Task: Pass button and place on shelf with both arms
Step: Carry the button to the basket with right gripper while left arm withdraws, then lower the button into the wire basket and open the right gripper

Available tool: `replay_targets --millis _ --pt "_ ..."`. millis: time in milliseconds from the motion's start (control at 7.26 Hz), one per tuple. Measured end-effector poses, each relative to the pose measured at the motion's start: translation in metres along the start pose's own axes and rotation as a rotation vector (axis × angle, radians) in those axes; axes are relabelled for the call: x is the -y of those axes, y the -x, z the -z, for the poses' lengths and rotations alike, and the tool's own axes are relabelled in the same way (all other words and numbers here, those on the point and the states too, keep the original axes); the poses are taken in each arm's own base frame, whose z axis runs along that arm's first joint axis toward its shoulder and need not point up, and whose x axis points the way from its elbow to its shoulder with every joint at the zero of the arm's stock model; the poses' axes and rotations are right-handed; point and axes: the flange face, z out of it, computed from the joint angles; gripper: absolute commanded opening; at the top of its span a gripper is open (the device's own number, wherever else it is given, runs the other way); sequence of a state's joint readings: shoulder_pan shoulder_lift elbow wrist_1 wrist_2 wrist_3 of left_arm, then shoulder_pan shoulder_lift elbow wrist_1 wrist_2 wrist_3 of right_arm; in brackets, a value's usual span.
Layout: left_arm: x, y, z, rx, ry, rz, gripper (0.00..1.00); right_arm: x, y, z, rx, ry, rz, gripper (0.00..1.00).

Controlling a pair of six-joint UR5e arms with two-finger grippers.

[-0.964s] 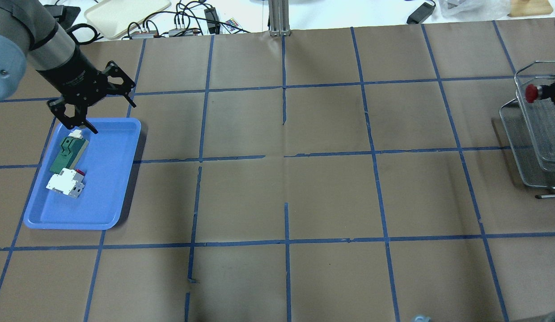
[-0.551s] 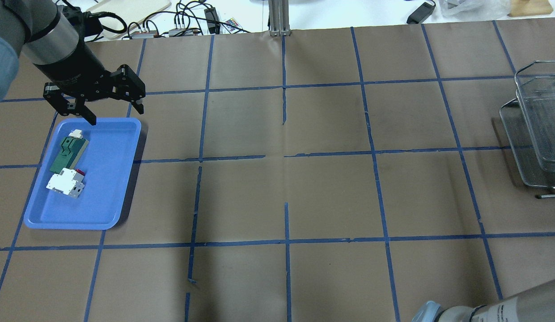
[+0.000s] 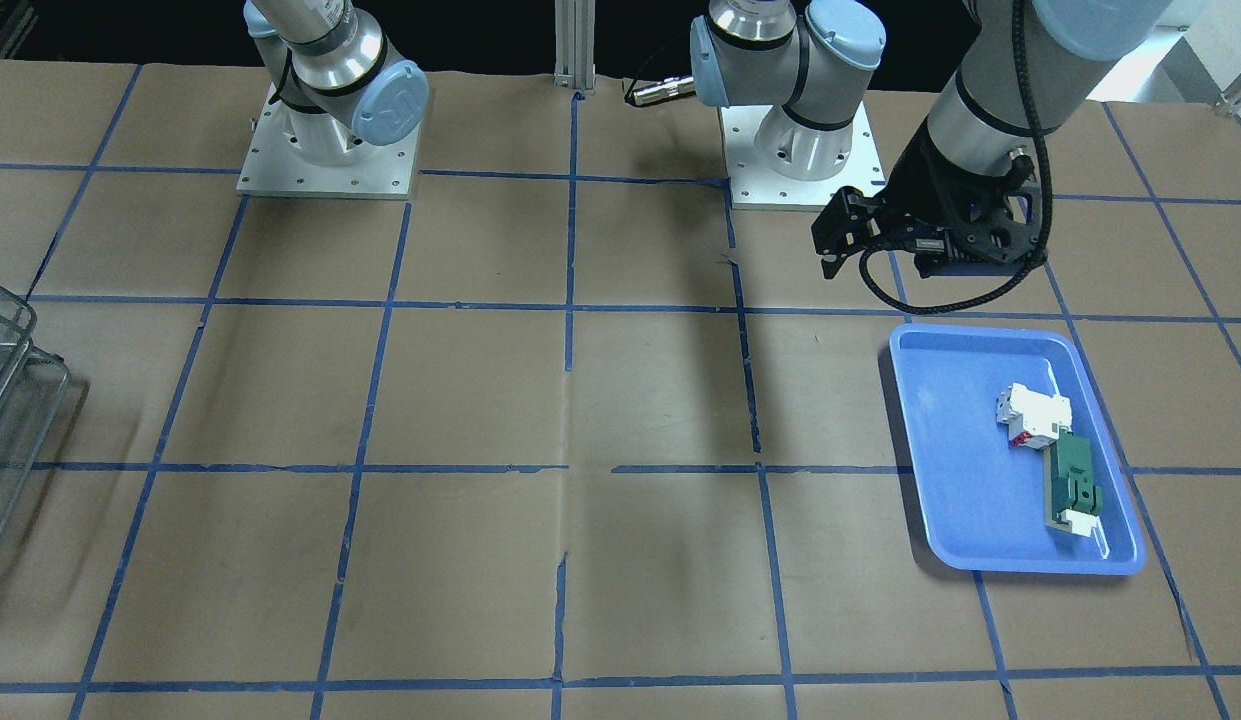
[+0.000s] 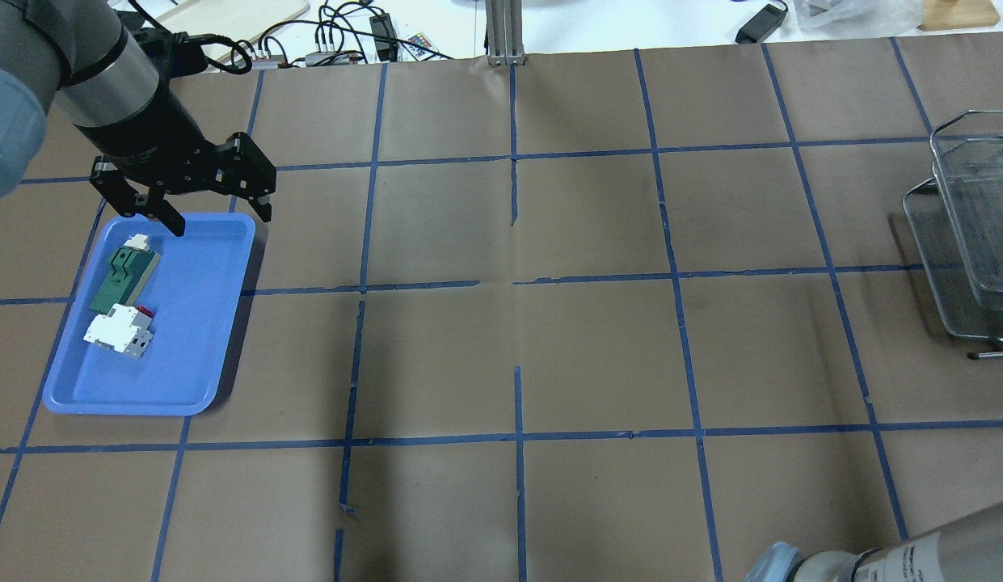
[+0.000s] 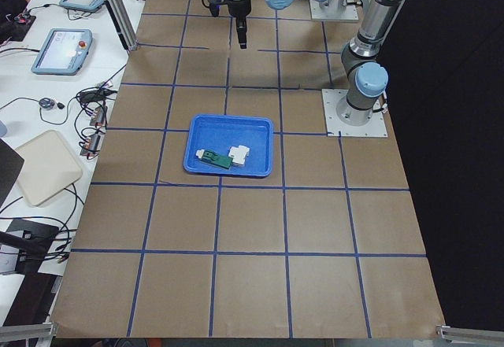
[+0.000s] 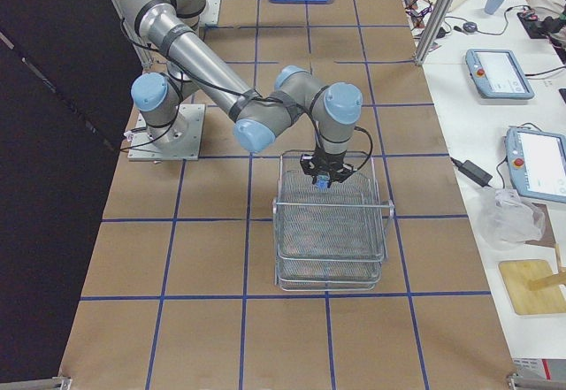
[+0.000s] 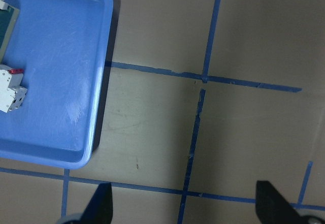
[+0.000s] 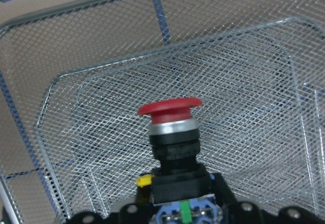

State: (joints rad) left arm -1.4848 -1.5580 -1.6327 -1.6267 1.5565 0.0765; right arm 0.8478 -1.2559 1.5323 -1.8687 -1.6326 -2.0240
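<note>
The right gripper (image 8: 180, 206) clamps the push-button (image 8: 171, 113) above the wire-mesh shelf (image 8: 264, 82) beneath it. Released this high, it could bounce and roll. The left gripper (image 4: 221, 220) gapes, empty.

A shallow blue plastic tray (image 4: 200, 339) lies on the table, below the left pincer (image 4: 221, 220) and off to its left. In the tray's side farther from the pincer, a flat green part (image 4: 123, 279) sits just beside a white-and-red breaker block (image 4: 115, 331). Brown paper gridded with blue tape (image 4: 598, 347) lies beneath the pincer.
</note>
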Motion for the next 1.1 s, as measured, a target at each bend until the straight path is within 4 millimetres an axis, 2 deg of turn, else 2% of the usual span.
replay_targets --millis 413,551,688,964,1101 --pt "-0.016 -0.005 0.014 0.006 -0.003 -0.043 1.00 0.007 0.003 0.009 0.012 -0.005 -0.019 1.00" --pt "-0.018 -0.006 0.015 0.007 -0.003 -0.045 1.00 0.016 0.006 0.020 0.011 -0.004 -0.026 1.00" --pt "-0.020 -0.006 0.014 0.009 -0.001 -0.046 1.00 0.041 0.010 0.036 0.004 -0.001 -0.030 1.00" --pt "-0.022 -0.006 0.014 0.011 -0.002 -0.045 1.00 0.121 0.026 0.067 0.019 -0.010 -0.105 1.00" --pt "-0.023 -0.005 0.015 0.011 -0.003 -0.045 1.00 0.168 0.041 0.086 0.024 -0.014 -0.147 1.00"
